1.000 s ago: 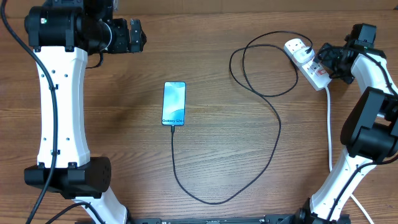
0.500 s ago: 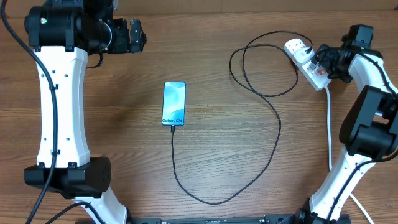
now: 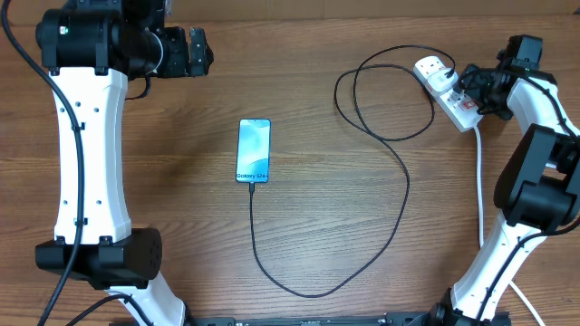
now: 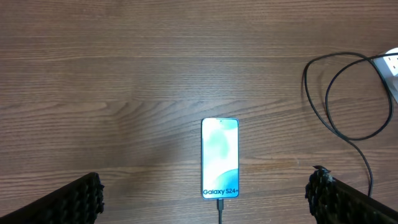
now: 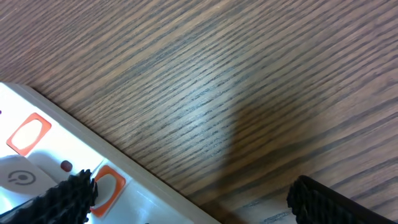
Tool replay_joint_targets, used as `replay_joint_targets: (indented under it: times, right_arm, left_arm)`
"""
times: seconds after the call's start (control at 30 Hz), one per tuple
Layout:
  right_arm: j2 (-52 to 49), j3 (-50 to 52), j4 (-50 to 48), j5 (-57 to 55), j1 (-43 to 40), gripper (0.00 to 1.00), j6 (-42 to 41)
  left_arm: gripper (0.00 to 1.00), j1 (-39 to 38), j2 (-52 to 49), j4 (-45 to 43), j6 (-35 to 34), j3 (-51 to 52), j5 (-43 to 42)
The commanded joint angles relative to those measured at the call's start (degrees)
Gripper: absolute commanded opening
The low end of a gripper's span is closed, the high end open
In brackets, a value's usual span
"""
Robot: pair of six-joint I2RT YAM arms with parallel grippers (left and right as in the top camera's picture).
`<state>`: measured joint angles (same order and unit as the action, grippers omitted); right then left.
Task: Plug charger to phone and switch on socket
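One phone (image 3: 254, 150) is counted, and one charger (image 3: 251, 217) is seen. One socket (image 3: 444, 86) is made out, with two red switches (image 5: 28, 134) showing on it.

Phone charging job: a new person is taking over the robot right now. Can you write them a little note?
Left fingers: open, empty, far from the phone.
Right fingers: open, empty, over the socket, one beside a red switch.
Done: charger looks plugged into phone and socket.
To do: press the switch; can't tell if it's on yet.
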<state>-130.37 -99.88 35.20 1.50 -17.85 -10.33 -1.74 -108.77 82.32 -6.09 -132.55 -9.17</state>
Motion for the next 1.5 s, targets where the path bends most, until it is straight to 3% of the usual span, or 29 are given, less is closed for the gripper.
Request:
replay_joint_targets:
  times: [0.0, 0.9, 1.17, 1.47]
  right_arm:
    - [-1.5, -0.6, 1.1, 1.6, 1.8, 1.00, 1.7]
    - [-1.6, 1.0, 4.2, 0.7, 3.4, 1.00, 1.8]
    - [4.5, -7.8, 13.5, -0.5, 1.3, 1.00, 1.7]
    - [20.4, -13.1, 33.2, 5.4, 3.2, 1.00, 1.7]
  left_arm:
    - [1.00, 0.2, 0.3, 0.0, -0.3, -0.9, 0.4]
    - [1.00, 0.2, 0.3, 0.0, -0.3, -0.9, 0.4]
    - [1.00, 0.2, 0.3, 0.0, -0.3, -0.9, 0.4]
    - [1.00, 0.2, 0.3, 0.0, -0.3, -0.9, 0.4]
